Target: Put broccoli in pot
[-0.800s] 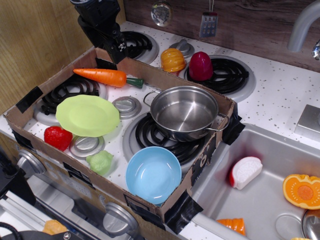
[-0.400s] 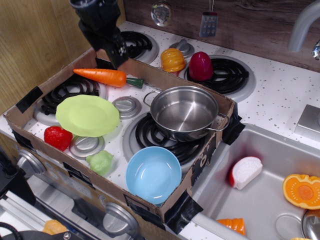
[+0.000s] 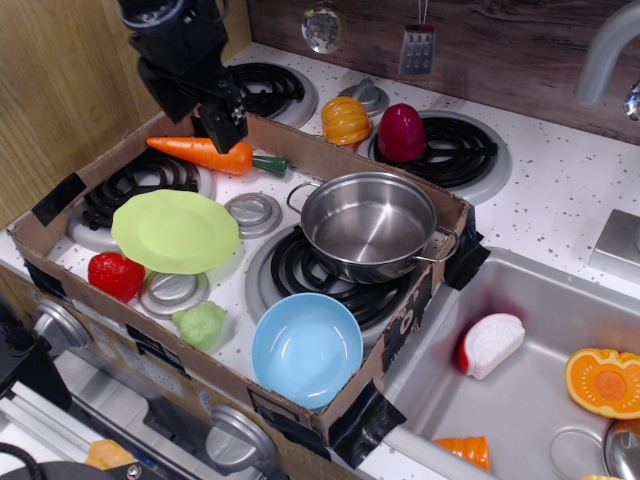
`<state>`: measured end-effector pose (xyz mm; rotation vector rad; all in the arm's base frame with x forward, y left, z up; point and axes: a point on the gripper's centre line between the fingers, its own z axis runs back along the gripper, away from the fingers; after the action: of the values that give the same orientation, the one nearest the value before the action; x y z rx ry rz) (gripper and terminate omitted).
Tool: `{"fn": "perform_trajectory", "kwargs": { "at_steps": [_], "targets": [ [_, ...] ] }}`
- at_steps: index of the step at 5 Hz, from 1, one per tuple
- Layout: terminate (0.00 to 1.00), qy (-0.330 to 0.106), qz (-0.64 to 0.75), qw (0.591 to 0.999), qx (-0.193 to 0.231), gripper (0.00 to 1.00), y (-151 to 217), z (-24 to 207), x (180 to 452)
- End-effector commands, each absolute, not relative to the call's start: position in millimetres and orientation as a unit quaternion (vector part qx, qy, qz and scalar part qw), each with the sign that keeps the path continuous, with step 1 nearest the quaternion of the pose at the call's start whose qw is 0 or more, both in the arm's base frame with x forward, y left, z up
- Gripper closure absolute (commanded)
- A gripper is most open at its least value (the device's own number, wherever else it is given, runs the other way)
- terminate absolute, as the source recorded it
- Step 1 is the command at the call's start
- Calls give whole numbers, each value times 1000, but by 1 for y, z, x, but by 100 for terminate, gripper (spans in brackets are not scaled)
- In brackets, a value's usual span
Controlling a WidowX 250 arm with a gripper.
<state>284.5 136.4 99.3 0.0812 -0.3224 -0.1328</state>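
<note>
The broccoli [image 3: 202, 324] is a small pale green lumpy toy. It lies near the front edge of the cardboard tray, between the red strawberry and the light blue bowl. The pot [image 3: 368, 228] is shiny steel with wire handles. It stands empty on the right burner inside the tray. My black gripper [image 3: 224, 127] hangs at the back left, just above the carrot, far from the broccoli and the pot. It holds nothing that I can see. Its fingers are open.
A cardboard tray [image 3: 400, 330] walls in the stove top. Inside are an orange carrot [image 3: 205, 153], a lime-green plate [image 3: 174, 230], a red strawberry [image 3: 116, 274] and a light blue bowl [image 3: 306, 348]. Toy vegetables sit behind the tray. A sink [image 3: 530, 390] lies to the right.
My gripper has moved left and a little lower, from over the tray's back wall to just above the carrot. Nothing else has moved.
</note>
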Motion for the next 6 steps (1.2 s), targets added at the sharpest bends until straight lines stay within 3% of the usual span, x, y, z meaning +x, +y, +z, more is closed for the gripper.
{"fn": "perform_trajectory", "kwargs": {
  "at_steps": [1,2,3,6],
  "targets": [
    [0,-167,18,985,37,0,116,104,244],
    [0,-129,68,989,-4,0,111,84,228],
    [0,-124,80,989,-16,0,108,72,218],
    [0,-129,109,986,-19,0,82,44,186]
  ]
}}
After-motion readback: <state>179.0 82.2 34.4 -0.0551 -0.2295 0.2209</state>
